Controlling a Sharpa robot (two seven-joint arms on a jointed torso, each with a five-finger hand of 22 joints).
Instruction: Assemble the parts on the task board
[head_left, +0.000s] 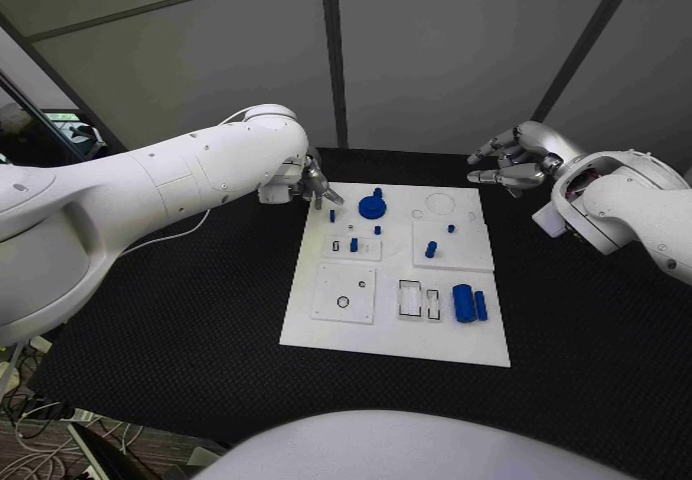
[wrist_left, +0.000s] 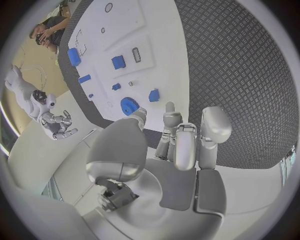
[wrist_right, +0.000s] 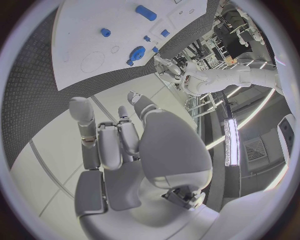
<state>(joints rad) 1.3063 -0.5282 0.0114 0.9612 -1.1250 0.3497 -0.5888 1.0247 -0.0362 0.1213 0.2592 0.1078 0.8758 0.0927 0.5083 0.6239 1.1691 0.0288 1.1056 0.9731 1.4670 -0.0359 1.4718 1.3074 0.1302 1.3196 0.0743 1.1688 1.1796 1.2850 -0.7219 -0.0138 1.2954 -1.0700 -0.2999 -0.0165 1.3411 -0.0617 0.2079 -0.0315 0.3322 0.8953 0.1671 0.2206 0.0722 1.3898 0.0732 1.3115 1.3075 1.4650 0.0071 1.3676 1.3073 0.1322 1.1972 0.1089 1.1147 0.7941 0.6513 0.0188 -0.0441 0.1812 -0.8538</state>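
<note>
Black counter (head_left: 173, 300) carries the white task board (head_left: 397, 275) dead centre, blue parts spread over it (a round blue gear (head_left: 372, 208) near its far edge). Left hand (head_left: 315, 185) hovers at the far-left corner, fingers loosely apart, holding nothing; right hand (head_left: 512, 160) hangs beyond the far-right corner, likewise empty.

Left hand (head_left: 309, 184) empty, fingers apart, right hand (head_left: 516, 160) raised, fingers loosely curled

Task board (head_left: 378, 330): white rectangular plate, flat on the black table, with raised square panels and outlined slots. Parts: blue gear (head_left: 372, 208) near the far edge; small blue pegs (head_left: 353, 244) mid-board; two blue cylinders (head_left: 464, 303) lying side by side at the right.
</note>
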